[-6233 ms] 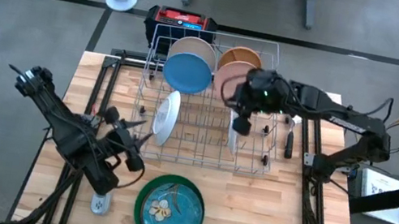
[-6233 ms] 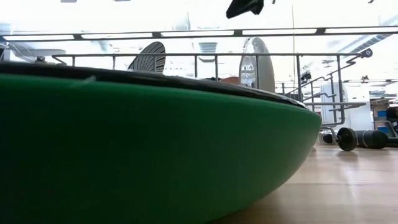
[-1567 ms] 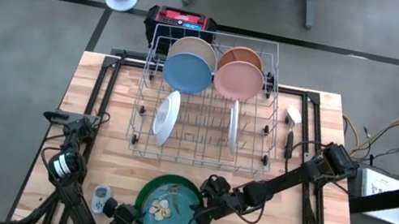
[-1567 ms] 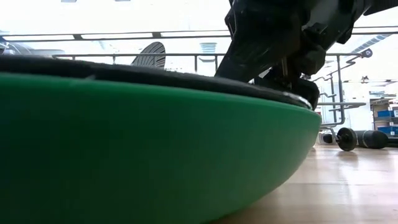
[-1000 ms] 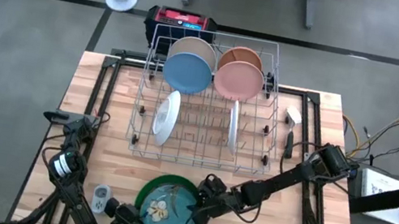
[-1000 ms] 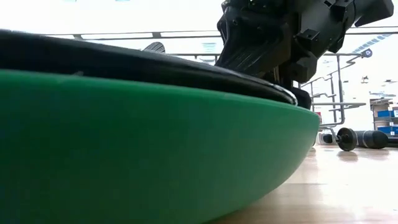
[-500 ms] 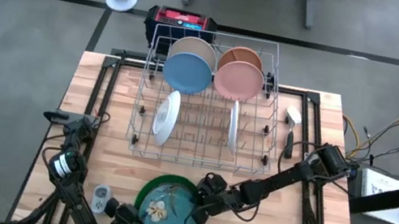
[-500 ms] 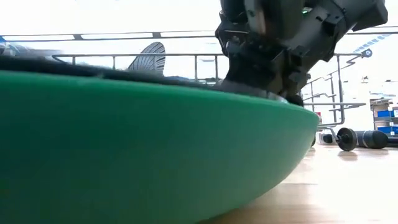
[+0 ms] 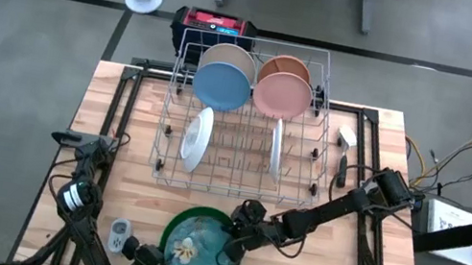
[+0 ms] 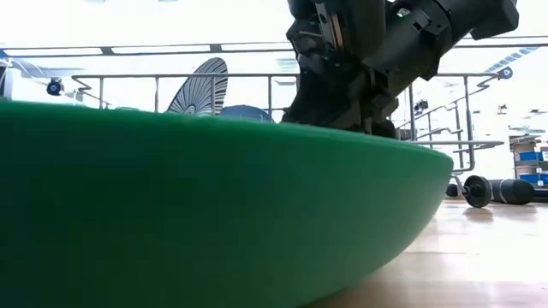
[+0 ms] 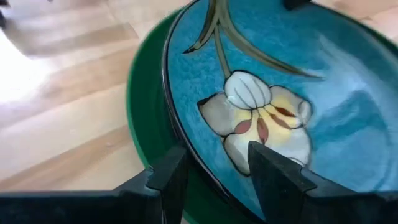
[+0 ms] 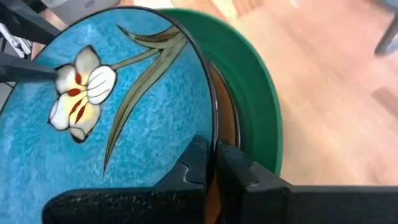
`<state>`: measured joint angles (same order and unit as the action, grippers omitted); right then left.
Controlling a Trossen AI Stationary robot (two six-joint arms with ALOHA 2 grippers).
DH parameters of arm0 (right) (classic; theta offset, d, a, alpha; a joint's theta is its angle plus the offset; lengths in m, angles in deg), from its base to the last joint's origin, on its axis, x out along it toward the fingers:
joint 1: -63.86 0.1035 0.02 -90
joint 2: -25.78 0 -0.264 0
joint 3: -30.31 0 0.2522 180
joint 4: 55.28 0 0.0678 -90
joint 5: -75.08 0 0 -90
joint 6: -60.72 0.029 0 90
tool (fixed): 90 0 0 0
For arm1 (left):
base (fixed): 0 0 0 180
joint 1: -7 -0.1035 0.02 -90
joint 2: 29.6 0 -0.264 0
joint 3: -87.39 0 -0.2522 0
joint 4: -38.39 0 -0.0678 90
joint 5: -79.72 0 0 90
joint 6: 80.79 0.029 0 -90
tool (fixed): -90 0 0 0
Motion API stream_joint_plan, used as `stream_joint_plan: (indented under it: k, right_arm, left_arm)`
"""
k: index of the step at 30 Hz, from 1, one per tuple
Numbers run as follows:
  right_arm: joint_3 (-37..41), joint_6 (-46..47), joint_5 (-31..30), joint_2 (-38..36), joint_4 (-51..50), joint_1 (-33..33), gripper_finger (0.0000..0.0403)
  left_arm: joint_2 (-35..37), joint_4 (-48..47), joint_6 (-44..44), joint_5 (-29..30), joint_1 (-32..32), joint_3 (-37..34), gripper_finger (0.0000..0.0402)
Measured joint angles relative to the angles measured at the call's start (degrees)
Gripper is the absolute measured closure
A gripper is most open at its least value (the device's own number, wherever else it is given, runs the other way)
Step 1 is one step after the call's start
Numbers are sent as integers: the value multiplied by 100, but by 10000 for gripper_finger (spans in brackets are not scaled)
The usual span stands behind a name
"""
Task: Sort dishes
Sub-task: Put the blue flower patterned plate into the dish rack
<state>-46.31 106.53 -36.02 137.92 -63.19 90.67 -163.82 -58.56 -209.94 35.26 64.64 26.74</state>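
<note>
A big green plate (image 9: 171,228) lies near the table's front edge and fills the low view (image 10: 214,214). In it lies a blue plate painted with a white flower (image 9: 202,244). A tan dish edge (image 12: 227,121) shows between the two. My left gripper (image 9: 160,258) is at the blue plate's near-left rim, with its fingers on either side of it (image 11: 214,158). My right gripper (image 9: 233,246) is shut on the far-right rim (image 12: 212,152). My left gripper has the blue plate's near-left rim (image 11: 180,134) between its fingers. One finger (image 11: 273,174) lies on the flowered face and the other (image 11: 168,180) is outside, over the green plate. It comes slanting down from the near-left. My right gripper pinches the blue plate's far-right rim (image 12: 213,124) between its two fingers, one on the blue face and one under the edge. It comes slanting down from the table's right. The plate stays over the tan dish and the green plate.
A silver wire rack (image 9: 243,119) stands behind the stack. It holds blue, cream, pink and tan plates upright at its far end and white ones in the middle. A small grey gadget (image 9: 118,238) lies left of the green plate, and a dark tool (image 9: 343,166) lies right of the rack.
My right gripper has moved down and well toward the table's front, onto the blue plate's rim, and its fingers have shut there. The blue plate's dark edge, which stood raised above the green rim in the low view a second ago, no longer shows there.
</note>
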Motion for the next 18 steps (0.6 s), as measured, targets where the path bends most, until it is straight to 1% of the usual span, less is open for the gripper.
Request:
stream_joint_plan:
  k: [5,8,12,18]
  right_arm:
    - [-187,-380,-162,0,-48,7,402]
    - [-298,-659,-262,0,-94,8,402]
    - [-390,-971,-462,0,-93,42,402]
    - [-438,-1192,-505,0,49,81,403]
  left_arm:
    - [0,-611,-80,-12,48,502,247]
    - [0,-674,-21,-46,49,643,247]
    - [7,-679,6,-40,45,653,247]
    - [11,-681,-37,67,35,508,247]
